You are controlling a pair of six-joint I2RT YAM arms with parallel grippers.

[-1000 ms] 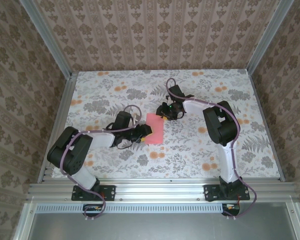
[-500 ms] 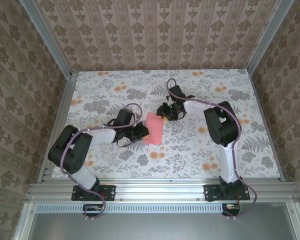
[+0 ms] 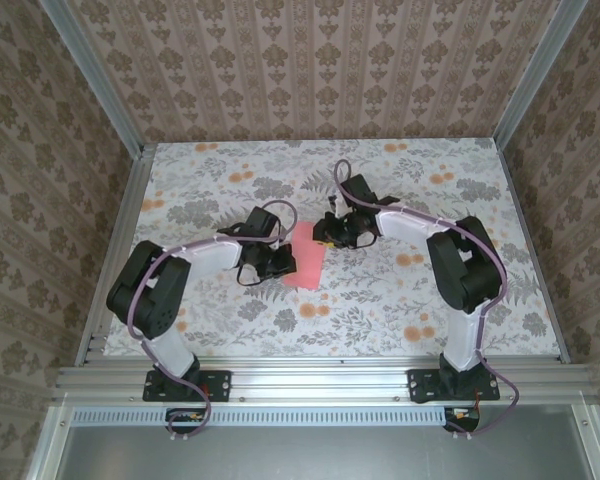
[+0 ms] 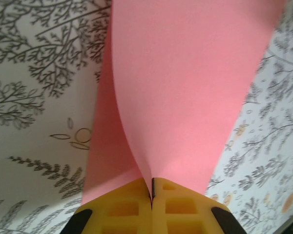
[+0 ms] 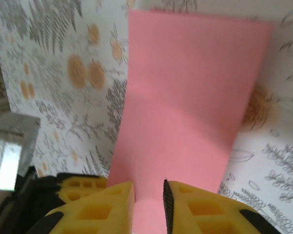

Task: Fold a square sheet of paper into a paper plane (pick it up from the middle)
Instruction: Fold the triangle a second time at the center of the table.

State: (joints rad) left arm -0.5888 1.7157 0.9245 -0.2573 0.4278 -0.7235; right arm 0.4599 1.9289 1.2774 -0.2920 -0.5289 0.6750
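Observation:
The square sheet of paper is plain pink and rests mid-table. Its left side is raised and curls up out of my left gripper. In the left wrist view the yellow jaws of the left gripper are pressed together on the edge of the sheet. My right gripper is at the sheet's far right corner. In the right wrist view the right gripper has a narrow gap between its jaws, and the sheet lies below the jaws, seen through that gap. The paper plane is out of view.
The table wears a grey and orange flower print. Metal rails run along its near edge and patterned walls close the other sides. The left gripper's yellow fingers show beside the right jaws.
My left gripper has shut on the sheet's left edge and raised it, so the sheet looks narrower from above. The right jaws have come closer together at the sheet's far corner.

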